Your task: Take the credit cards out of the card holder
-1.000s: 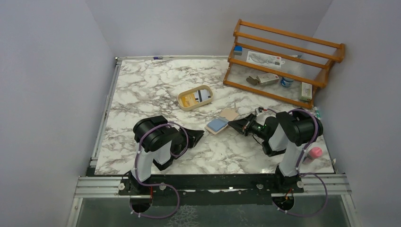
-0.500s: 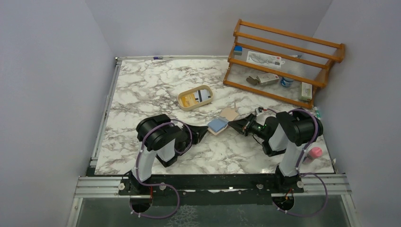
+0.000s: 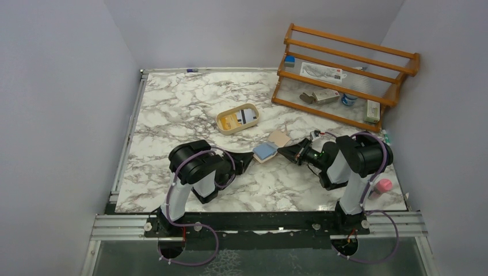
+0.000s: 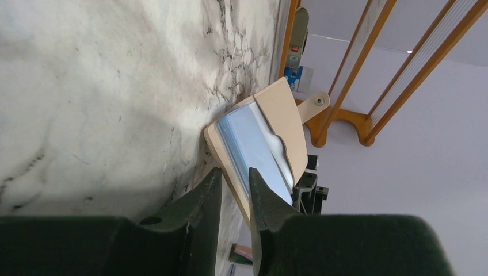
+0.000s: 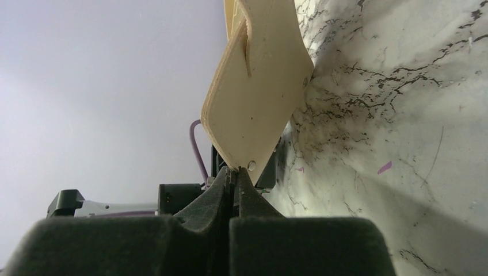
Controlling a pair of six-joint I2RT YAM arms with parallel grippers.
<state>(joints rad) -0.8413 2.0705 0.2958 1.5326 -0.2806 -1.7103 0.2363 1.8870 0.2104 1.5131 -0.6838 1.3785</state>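
Right gripper [image 5: 235,171] pinches the holder [image 5: 259,98] corner shut between its tips. Left gripper [image 4: 235,187], fingers slightly parted, straddles the near edge; it should close on the blue cards [image 4: 253,141] only, not leather.

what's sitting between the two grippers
Only the card holder, open with blue credit cards showing. The right gripper pinches one corner; the left gripper is at the opposite edge. Clearest in the top view.
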